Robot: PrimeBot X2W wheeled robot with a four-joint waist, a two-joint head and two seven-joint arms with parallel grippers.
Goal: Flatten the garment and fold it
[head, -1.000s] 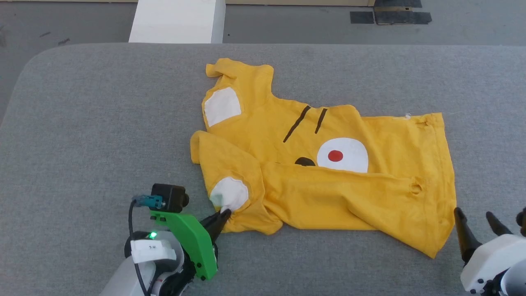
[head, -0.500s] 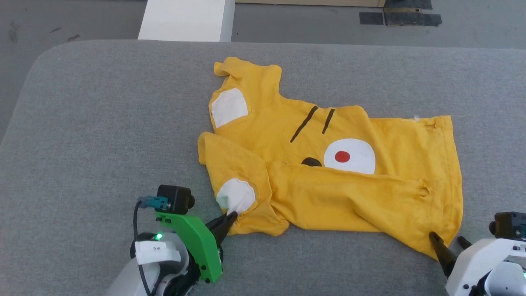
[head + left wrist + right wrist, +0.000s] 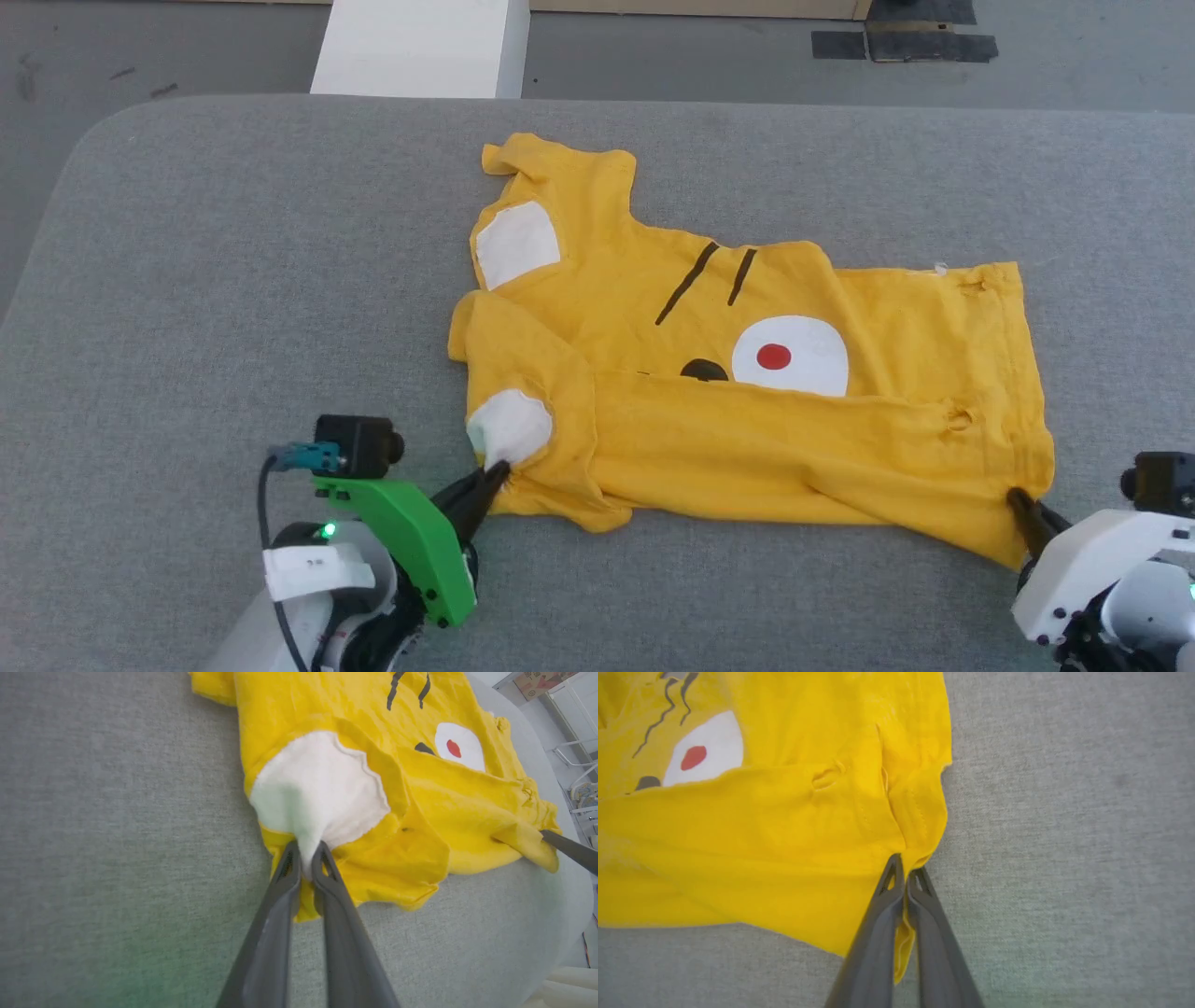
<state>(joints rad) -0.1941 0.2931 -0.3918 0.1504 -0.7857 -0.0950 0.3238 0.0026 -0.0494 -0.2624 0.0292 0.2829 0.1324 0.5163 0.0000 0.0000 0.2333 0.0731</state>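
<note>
The garment [image 3: 747, 373] is a yellow T-shirt with a white oval, red dot and black lines, lying rumpled on the grey table, its near half folded over itself. My left gripper [image 3: 499, 469] is shut on the near sleeve at its white patch [image 3: 317, 788]; in the left wrist view the gripper [image 3: 306, 851] pinches white cloth between its tips. My right gripper [image 3: 1016, 497] is shut on the shirt's near right hem corner; the right wrist view shows the gripper [image 3: 906, 865] closed with yellow fabric [image 3: 784, 826] caught between the fingers.
The grey padded table [image 3: 233, 280] has open room to the left, right and front of the shirt. A white block [image 3: 420, 47] stands beyond the far edge. Dark tape patches [image 3: 906, 42] lie on the floor behind.
The right gripper moved in from the right and shut on the hem corner. The left gripper, still holding the sleeve, drew it slightly left and away from me. The camera shifted a little.
</note>
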